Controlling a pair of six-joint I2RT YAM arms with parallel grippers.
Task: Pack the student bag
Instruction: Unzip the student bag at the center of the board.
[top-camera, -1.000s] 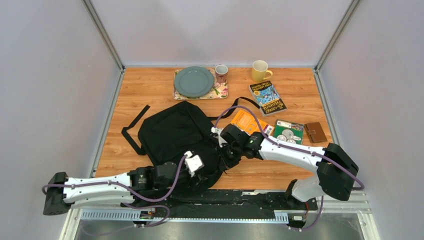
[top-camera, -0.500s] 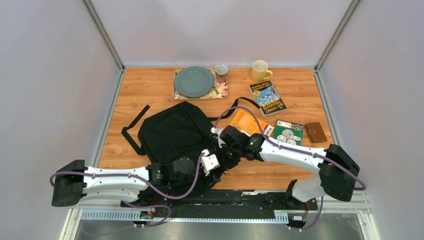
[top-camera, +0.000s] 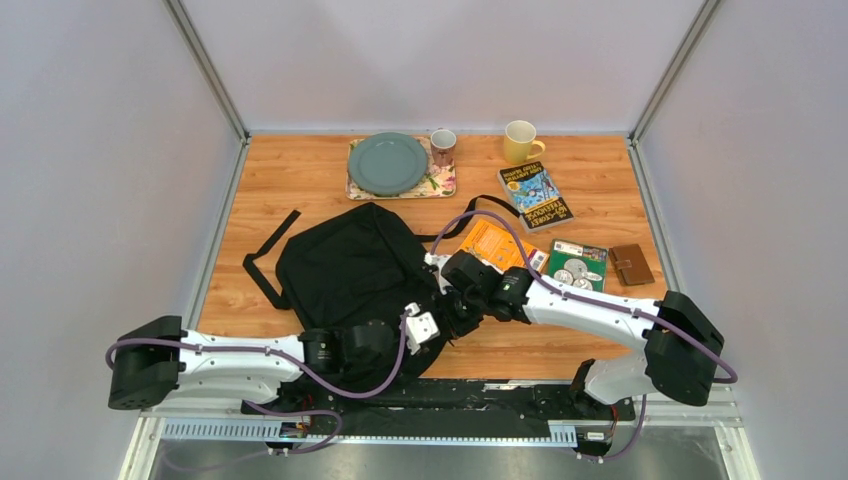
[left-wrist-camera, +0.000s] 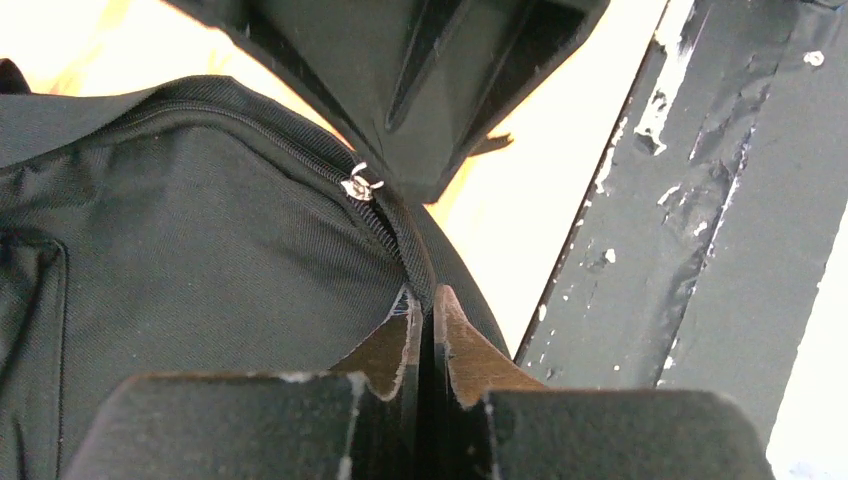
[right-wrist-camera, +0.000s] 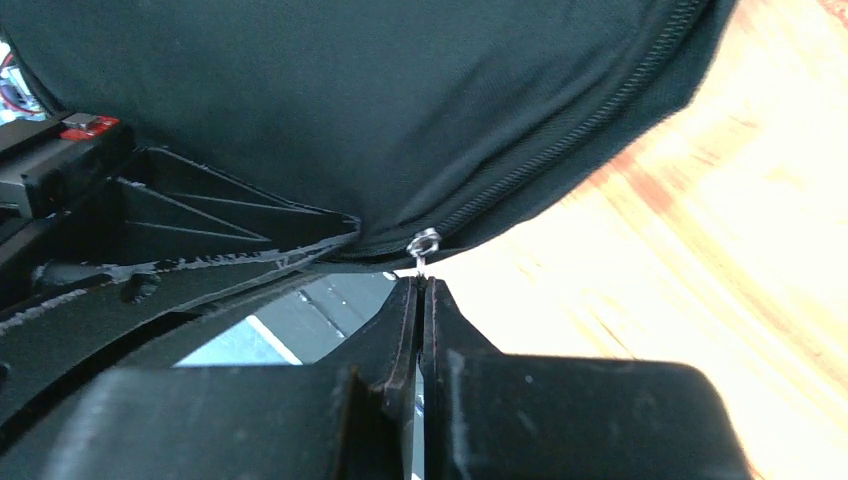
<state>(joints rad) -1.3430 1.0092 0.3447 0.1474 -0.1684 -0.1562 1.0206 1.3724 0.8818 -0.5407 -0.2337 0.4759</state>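
The student bag (top-camera: 340, 265), a black fabric backpack with long straps, lies flat left of the table's middle. Both grippers meet at its near right corner. My left gripper (left-wrist-camera: 427, 295) is shut on the bag's zipper seam (left-wrist-camera: 408, 250), just below the silver slider (left-wrist-camera: 361, 186). My right gripper (right-wrist-camera: 421, 282) is shut on the thin zipper pull hanging from the metal ring (right-wrist-camera: 424, 240) at the bag's edge (right-wrist-camera: 560, 150). In the top view the left gripper (top-camera: 436, 328) and the right gripper (top-camera: 455, 312) sit almost touching; their fingertips are hidden there.
An orange book (top-camera: 492, 243), a green book (top-camera: 577, 263) and a brown wallet (top-camera: 631, 265) lie right of the bag. A blue book (top-camera: 536, 197), a yellow mug (top-camera: 521, 141), a small mug (top-camera: 442, 145) and a plate (top-camera: 388, 163) on a floral tray (top-camera: 443, 184) are farther back. A black rail (top-camera: 490, 395) runs along the near edge.
My left arm has swung right to the bag's near right corner, and its jaws have gone from open to shut on the seam. The right arm has stayed put.
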